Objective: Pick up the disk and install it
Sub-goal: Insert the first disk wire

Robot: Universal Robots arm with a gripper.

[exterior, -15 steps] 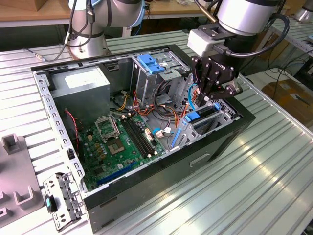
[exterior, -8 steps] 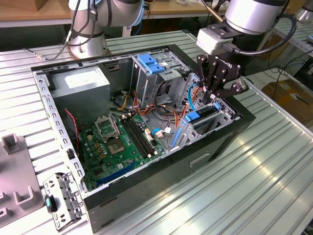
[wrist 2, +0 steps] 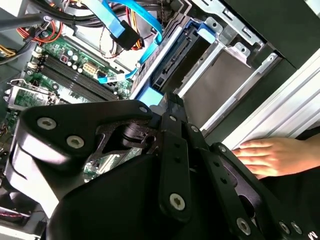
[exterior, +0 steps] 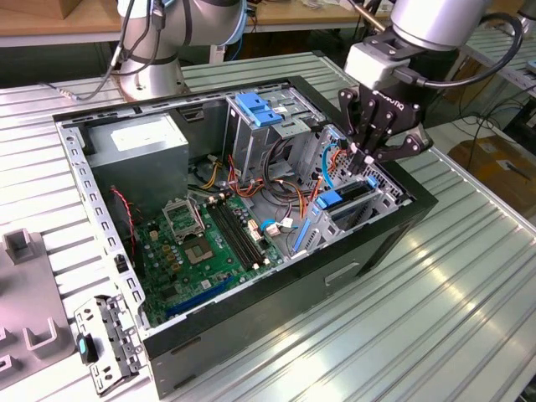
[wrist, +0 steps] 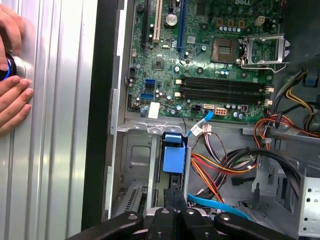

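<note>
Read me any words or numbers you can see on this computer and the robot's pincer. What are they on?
White lettering on the pincer: ROBOTIQ.
Print on the white sticker on the grey box: too small to read.
White markings on the motherboard: DELL; the rest too small to read.
No other text can be made out.

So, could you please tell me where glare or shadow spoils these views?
In the exterior view, the ribbed table glares white while the case interior is evenly lit; in the second wrist view, the black tool looms as a dark mass but the hand is clear; in the first wrist view, the hand is clear, the motherboard well lit.
</note>
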